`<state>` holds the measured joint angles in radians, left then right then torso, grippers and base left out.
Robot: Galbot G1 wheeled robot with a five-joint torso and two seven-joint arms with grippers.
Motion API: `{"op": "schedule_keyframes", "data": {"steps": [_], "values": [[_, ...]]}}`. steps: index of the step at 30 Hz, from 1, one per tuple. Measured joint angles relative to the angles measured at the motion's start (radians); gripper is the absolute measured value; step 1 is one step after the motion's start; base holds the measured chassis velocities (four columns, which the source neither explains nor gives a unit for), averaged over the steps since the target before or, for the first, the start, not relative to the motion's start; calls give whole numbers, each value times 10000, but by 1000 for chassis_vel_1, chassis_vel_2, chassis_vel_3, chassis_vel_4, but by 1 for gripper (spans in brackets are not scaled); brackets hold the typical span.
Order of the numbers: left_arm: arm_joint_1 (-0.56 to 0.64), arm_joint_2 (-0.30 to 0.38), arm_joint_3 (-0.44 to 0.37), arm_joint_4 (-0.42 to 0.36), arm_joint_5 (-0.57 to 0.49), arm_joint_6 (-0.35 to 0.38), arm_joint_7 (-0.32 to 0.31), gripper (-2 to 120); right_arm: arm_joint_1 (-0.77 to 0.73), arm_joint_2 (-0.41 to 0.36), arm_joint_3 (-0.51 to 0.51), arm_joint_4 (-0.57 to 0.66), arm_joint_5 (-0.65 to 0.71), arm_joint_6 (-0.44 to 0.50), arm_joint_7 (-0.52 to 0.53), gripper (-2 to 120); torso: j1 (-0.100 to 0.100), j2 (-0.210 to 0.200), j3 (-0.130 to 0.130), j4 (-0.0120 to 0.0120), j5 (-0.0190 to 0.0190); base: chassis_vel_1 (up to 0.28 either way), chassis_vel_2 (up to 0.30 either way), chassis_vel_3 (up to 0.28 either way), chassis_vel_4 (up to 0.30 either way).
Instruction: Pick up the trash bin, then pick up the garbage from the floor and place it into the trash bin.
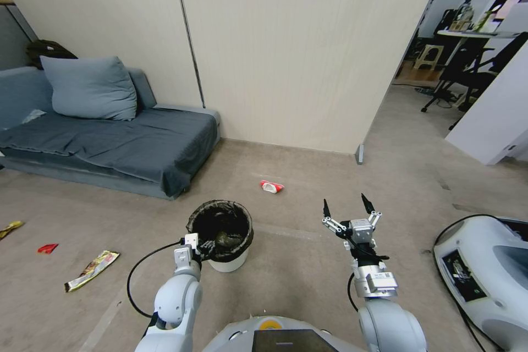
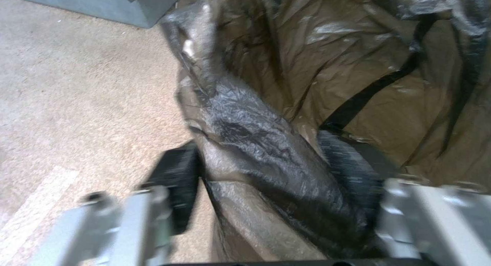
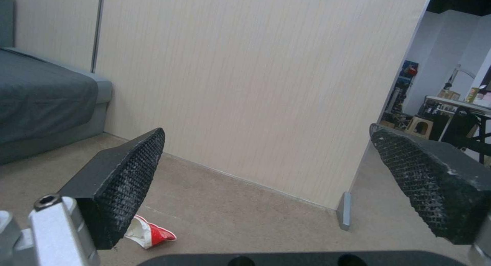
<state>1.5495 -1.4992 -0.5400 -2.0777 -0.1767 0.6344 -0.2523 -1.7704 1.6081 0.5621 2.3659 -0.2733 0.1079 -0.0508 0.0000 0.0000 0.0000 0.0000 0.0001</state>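
Bin: you see the small round white plastic trash bin (image 1: 224,256) with its crinkled black bag on the floor, just in front of your robot and near the blue-grey sofa (image 1: 110,143).
Left gripper: your left gripper (image 1: 199,243) is at the bin's near rim. In the left wrist view its fingers (image 2: 176,179) straddle the bag-covered rim (image 2: 256,143), one finger outside and one inside.
Right gripper: your right gripper (image 1: 348,209) hangs in the air to the right of the bin. Its fingers (image 3: 120,187) are spread wide and hold nothing.
Litter ahead: a small red and white packet (image 1: 271,186) lies on the floor near the pale wall (image 1: 286,49), past the bin.
Litter on the left: a long yellow snack wrapper (image 1: 91,270), a small red wrapper (image 1: 47,248) and another yellow wrapper (image 1: 10,228) lie well apart from the bin.
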Motion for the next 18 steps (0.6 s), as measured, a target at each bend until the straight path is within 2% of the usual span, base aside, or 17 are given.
{"op": "schedule_keyframes", "data": {"steps": [1, 3, 5, 7, 9, 11, 18], "values": [[0, 0, 0, 0, 0, 0, 0, 47, 0, 0, 0, 0, 0, 0, 0, 100, 0, 0, 0, 0, 0, 0, 0, 0, 0], [49, -32, -1, -5, -20, -16, -19, 35, 1, 0, 2, 0, -1, 2, -5, 100, 0, 0, 0, 0, -1, 0, 0, 0, 0], [61, -34, -1, -5, -20, -24, -24, 32, 1, 0, 3, 0, -2, 3, -5, 100, 0, 0, 0, 0, -2, 0, 0, 0, 0], [86, -40, 0, -6, -20, -52, -34, 21, 2, 0, 4, 0, -8, 3, -2, 100, 0, 0, 0, -1, -2, 0, 0, 0, 0], [88, -41, 0, -5, -20, -55, -34, 19, 1, 0, 3, 0, -12, 2, 0, 100, 0, -1, 0, 0, -1, 0, 0, 0, 0], [91, -52, 19, 27, -41, -98, -31, 9, 1, 0, 2, 6, -57, -16, 29, 100, 0, 0, 0, -4, -4, 0, 0, 0, 0], [121, -65, -9, 132, -39, -199, -38, 9, -11, 0, -30, 137, -348, -253, 341, 100, 0, 0, -1, 0, 0, 0, 0, 0, 0]]}}
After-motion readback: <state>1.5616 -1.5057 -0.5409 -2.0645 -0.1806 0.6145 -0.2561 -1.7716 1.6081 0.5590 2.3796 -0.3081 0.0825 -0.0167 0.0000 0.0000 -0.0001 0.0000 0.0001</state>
